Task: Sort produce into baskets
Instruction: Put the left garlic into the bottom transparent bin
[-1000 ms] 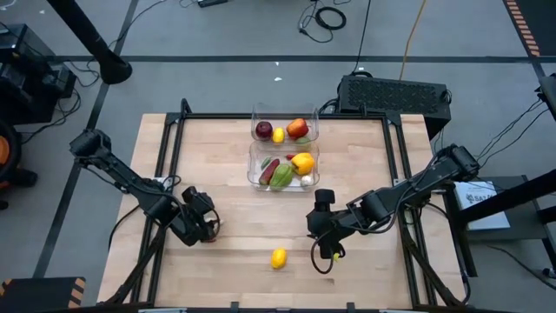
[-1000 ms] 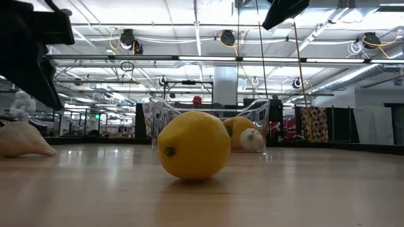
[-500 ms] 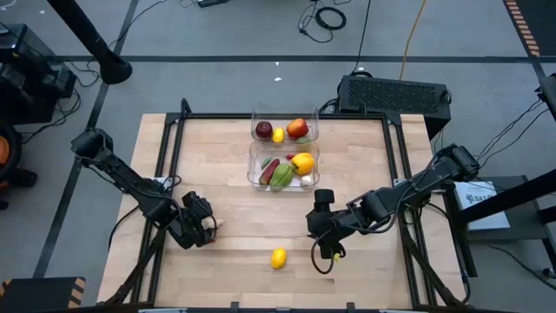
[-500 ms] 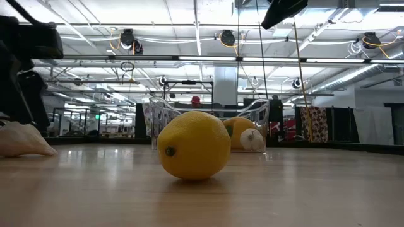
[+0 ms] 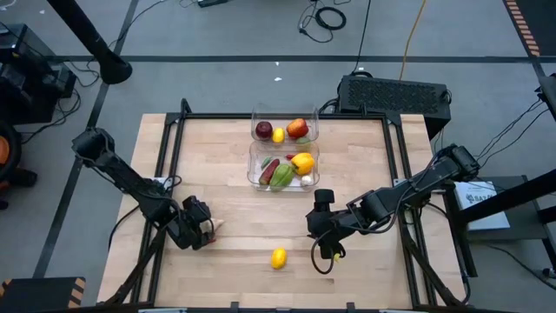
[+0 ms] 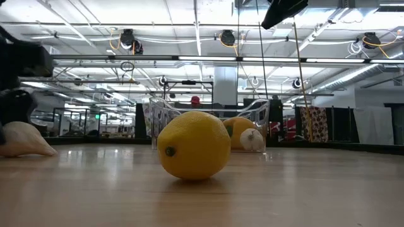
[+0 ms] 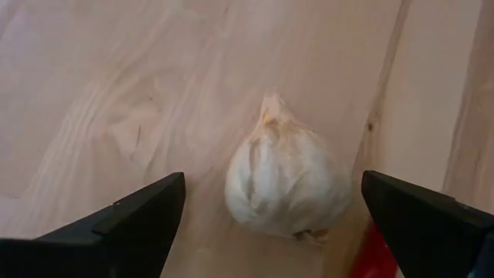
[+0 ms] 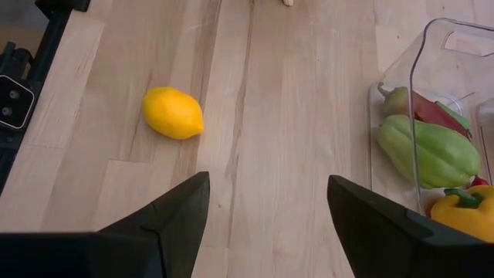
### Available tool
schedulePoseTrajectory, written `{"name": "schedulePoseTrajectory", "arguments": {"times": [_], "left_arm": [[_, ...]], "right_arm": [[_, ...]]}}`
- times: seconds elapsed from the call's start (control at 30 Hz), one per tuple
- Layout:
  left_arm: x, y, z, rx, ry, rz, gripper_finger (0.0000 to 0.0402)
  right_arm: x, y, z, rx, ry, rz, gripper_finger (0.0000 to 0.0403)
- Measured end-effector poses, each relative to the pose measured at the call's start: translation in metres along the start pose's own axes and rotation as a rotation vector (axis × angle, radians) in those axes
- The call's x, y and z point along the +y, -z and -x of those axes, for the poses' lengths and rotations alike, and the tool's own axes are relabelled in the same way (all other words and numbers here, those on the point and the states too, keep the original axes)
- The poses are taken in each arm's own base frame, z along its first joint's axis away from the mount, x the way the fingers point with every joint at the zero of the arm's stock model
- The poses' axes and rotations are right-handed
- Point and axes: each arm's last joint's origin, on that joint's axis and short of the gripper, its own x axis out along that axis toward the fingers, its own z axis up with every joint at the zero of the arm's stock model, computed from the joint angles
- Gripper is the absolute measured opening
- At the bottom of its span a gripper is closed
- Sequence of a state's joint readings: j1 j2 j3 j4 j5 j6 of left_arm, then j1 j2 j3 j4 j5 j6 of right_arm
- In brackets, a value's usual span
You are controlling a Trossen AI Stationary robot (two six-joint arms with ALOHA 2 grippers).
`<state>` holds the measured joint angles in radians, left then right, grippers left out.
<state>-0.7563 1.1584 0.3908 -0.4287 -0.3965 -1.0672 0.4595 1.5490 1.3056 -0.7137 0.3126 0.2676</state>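
A white garlic bulb (image 7: pixel 284 182) lies on its side on the wooden table at the left, also visible in the high view (image 5: pixel 215 226) and in the low view (image 6: pixel 23 139). My left gripper (image 7: pixel 272 193) points steeply down over it, open, one finger on either side and touching nothing. A yellow lemon (image 5: pixel 278 257) rests on the table near the front edge. To the lemon's right, my right gripper (image 5: pixel 328 252) hangs open above the table. Two clear baskets (image 5: pixel 285 116) (image 5: pixel 254 170) stand at the far middle. They hold apples, a lemon and peppers.
A small red thing (image 7: pixel 377 245) shows beside the garlic, half hidden by my left gripper's finger. A black box (image 5: pixel 395 94) sits beyond the table's far right edge. Bare wood lies between the lemon and the baskets.
My left gripper has sunk toward the table and drifted slightly toward the near edge, closing in on the garlic. The garlic and the lemon have stayed put.
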Motion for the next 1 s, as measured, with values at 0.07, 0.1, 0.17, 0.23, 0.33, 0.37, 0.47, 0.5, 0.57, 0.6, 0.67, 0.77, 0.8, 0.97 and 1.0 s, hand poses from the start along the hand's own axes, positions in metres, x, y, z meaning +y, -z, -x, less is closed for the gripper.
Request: {"name": "schedulePoseTrajectory", "arguments": {"times": [0.07,0.1,0.17,0.23,0.33,0.37,0.47,0.5,0.57,0.6,0.67,0.77,0.8,0.97,1.0], "left_arm": [[0.0013,0.0011,-0.0009,0.001,-0.003,-0.001,0.0397],[0.0016,0.0014,-0.0012,0.002,-0.004,-0.002,0.0396],[0.002,0.0017,-0.0014,0.002,-0.006,-0.005,0.0388],[0.002,0.0015,-0.0014,-0.004,-0.009,-0.031,0.0374],[0.0022,0.0015,-0.0014,-0.005,-0.012,-0.038,0.0347],[0.0022,0.0015,-0.0014,-0.007,-0.012,-0.038,0.0339],[0.0022,0.0014,-0.0014,-0.007,-0.012,-0.037,0.0317],[0.0022,0.0014,-0.0014,-0.008,-0.012,-0.037,0.0311],[0.0022,0.0013,-0.0014,-0.009,-0.013,-0.037,0.03],[0.0022,0.0013,-0.0014,-0.011,-0.014,-0.037,0.0295],[0.0023,0.001,-0.0014,-0.02,-0.018,-0.037,0.0288],[0.0019,0.0004,-0.0014,-0.027,-0.015,-0.034,0.0278],[0.0017,-0.0001,-0.0016,-0.03,-0.013,-0.03,0.0276],[-0.0021,-0.0042,-0.0006,-0.088,-0.001,-0.014,0.0274],[-0.0036,-0.0062,0.0006,-0.104,-0.003,-0.027,0.0274]], "right_arm": [[0.0,0.0,0.0,0.0,0.0,0.0,0.0254],[0.0,0.0,0.0,0.0,0.0,0.0,0.0254],[0.0,0.0,0.0,0.0,0.0,0.0,0.0254],[0.0,0.0,0.0,0.0,0.0,0.005,0.0254],[0.0,0.0,0.0,0.0,0.0,0.012,0.0254],[0.0,0.0,0.0,0.0,0.0,0.014,0.0254],[0.0,0.0,0.0,0.0,0.0,0.014,0.0254],[0.0,0.0,0.0,0.0,0.0,0.014,0.0254],[0.0,0.0,0.0,0.0,0.0,0.019,0.0254],[0.0,0.0,0.0,0.0,0.0,0.019,0.0254],[0.0,0.0,0.0,0.0,0.0,0.021,0.0254],[0.0,0.0,0.0,0.0,0.0,0.021,0.0254],[0.0,0.0,0.0,0.0,0.0,0.021,0.0254],[0.0,-0.0001,0.0,-0.001,0.0,0.02,0.0254],[0.0,-0.0002,0.0,-0.002,0.0,0.02,0.0254]]}}
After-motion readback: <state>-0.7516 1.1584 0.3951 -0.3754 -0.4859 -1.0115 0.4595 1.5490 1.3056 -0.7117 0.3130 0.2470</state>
